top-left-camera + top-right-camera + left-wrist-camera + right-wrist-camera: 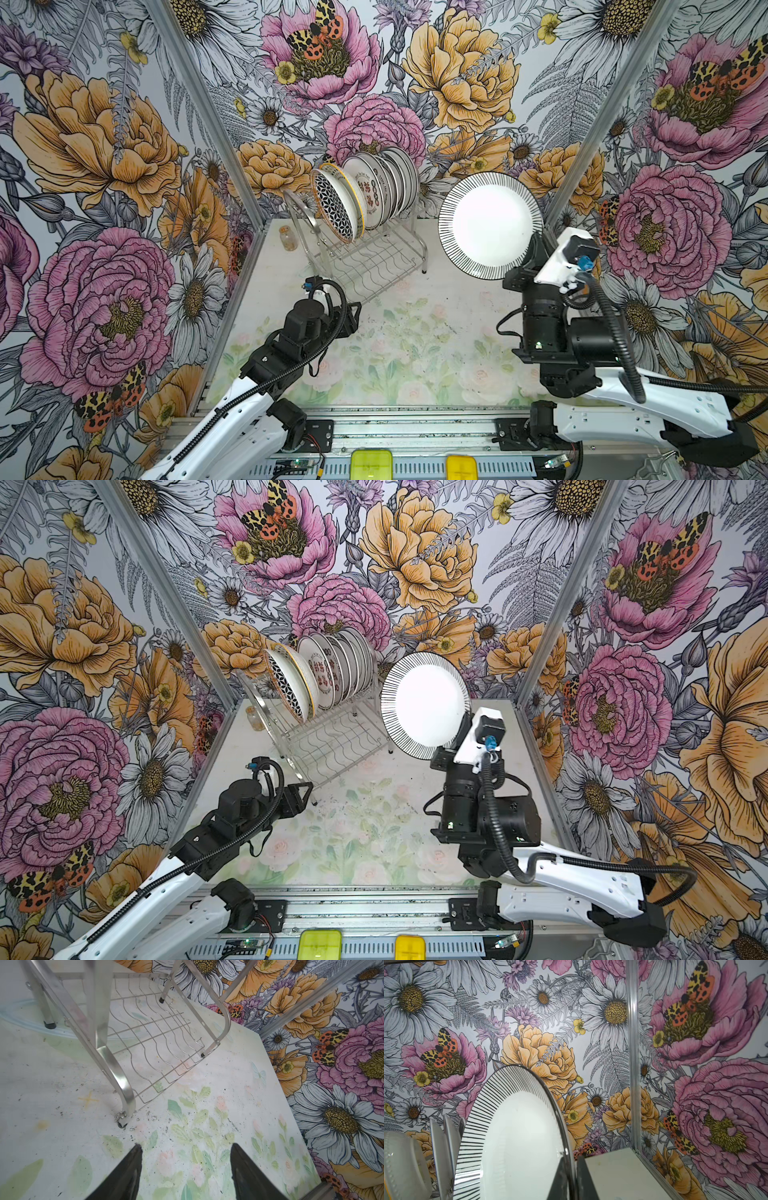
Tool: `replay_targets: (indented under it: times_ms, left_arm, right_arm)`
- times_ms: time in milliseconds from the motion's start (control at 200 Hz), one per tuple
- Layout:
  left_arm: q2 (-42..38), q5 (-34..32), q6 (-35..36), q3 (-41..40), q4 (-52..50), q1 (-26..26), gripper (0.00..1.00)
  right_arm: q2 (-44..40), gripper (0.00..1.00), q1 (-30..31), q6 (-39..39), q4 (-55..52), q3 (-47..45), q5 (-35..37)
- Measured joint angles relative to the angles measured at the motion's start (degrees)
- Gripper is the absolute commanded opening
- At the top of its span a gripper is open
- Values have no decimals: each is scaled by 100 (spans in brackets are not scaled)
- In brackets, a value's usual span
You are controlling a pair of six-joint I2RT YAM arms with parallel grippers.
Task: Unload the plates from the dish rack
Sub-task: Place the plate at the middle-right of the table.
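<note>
While the right tool (572,1162) grips a striped plate (490,224) aloft beside the dish rack (374,266), the job looks barely begun — no plate lies on the tabletop (415,332), the other plates (374,191) stand racked, and the left tool (186,1151) gapes empty.

Light is bright and even and comes from above. In both top views the middle of the plate (490,224) (424,704) burns out to plain white glare. Shadows on the table (415,332) are faint and soft. The wide lenses splay the walls (83,166) outward at the edges. In the left wrist view the nearest bars of the rack (97,1012) are blurred.
</note>
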Motion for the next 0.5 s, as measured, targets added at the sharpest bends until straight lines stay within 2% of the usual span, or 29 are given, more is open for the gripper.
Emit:
replay_targets:
  times_ms: [260,500]
  left_arm:
    - [592,-365,-44,236,61,-774,67]
    - [1281,-396,-37,295,535,-942,67]
  right_arm:
    - [-435,0,192,17,-308,-713,1051]
    - [-313,0,201,-179,-413,-791,1051]
